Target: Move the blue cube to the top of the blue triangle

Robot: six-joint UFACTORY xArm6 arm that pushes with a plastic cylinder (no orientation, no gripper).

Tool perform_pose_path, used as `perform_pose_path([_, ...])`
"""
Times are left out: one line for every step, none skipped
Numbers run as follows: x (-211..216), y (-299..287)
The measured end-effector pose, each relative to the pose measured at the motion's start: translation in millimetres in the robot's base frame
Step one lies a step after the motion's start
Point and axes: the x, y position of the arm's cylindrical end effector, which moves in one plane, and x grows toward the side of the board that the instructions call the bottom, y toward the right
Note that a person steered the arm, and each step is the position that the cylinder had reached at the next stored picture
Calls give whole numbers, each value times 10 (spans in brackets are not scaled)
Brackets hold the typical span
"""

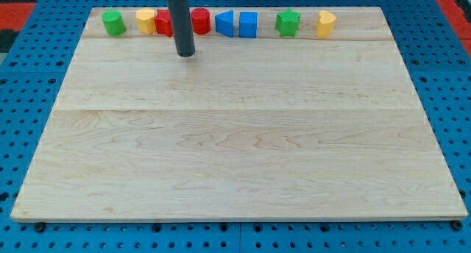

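The blue cube (249,24) stands in the row of blocks along the board's top edge, just to the right of the blue triangle (225,23). My tip (186,54) rests on the board below the row, to the left of and below the blue triangle, just under the two red blocks. The rod rises out of the view's top and covers part of the left red block (163,24).
Along the same row from the view's left: a green cylinder (112,23), a yellow block (146,20), a red block, a red cylinder (201,20), then past the blue pair a green star-like block (288,23) and a yellow block (326,23). The wooden board (235,135) lies on a blue pegboard.
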Motion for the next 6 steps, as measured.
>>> perform_pose_path([0,209])
perform_pose_path([13,682])
perform_pose_path([-78,759])
perform_pose_path([-337,878])
perform_pose_path([-376,1133])
perform_pose_path([-536,1139])
